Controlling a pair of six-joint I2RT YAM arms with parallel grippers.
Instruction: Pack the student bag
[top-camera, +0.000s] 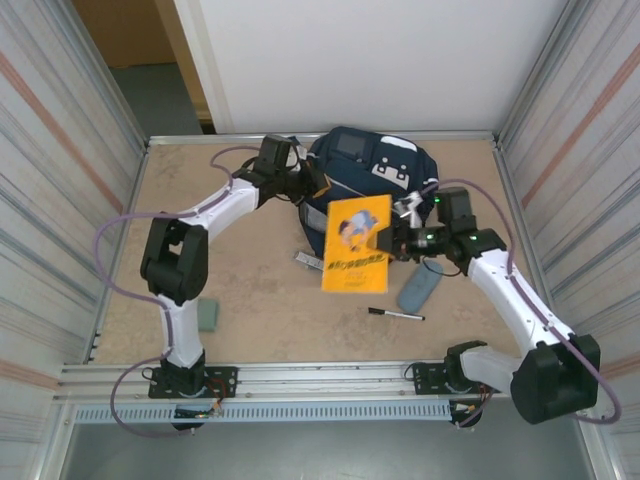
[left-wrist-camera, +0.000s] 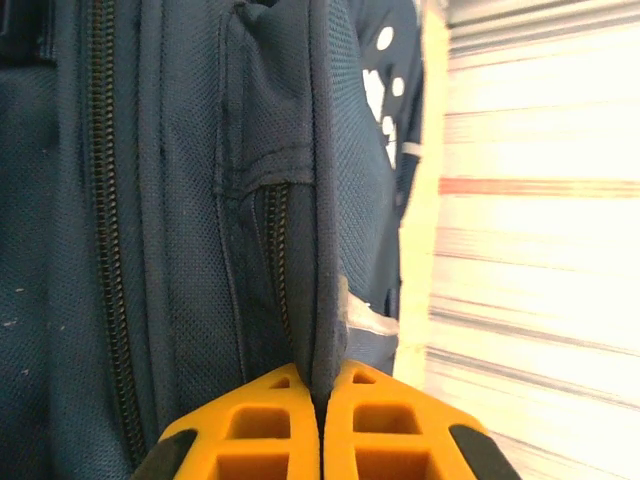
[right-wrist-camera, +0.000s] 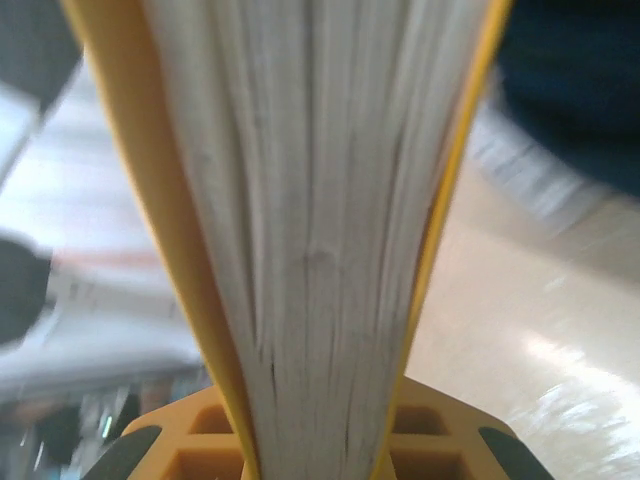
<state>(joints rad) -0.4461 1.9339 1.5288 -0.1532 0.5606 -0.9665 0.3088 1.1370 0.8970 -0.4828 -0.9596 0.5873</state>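
The left gripper (left-wrist-camera: 320, 400) is at the bottom middle of the left wrist view. It is squeezed together on a fold of the student bag (left-wrist-camera: 180, 200), right next to a zip. The right gripper (right-wrist-camera: 315, 445) is at the bottom of the right wrist view. It is clamped tight on a yellow book (right-wrist-camera: 320, 200), and the white pages stand up out of its grip. In the top view the bag sits in the upper middle, at the far end of the table (top-camera: 260, 300). It is dark blue with white patches. The book is in the middle of that view, just below the bag, and it covers part of the bag's lower side. A black pen (top-camera: 395, 314) lies below the book, a bit to the right. A grey-blue pouch (top-camera: 418, 291) lies just right of the book, under the right arm. A small green block (top-camera: 208, 315) lies at the lower left, near the left arm.
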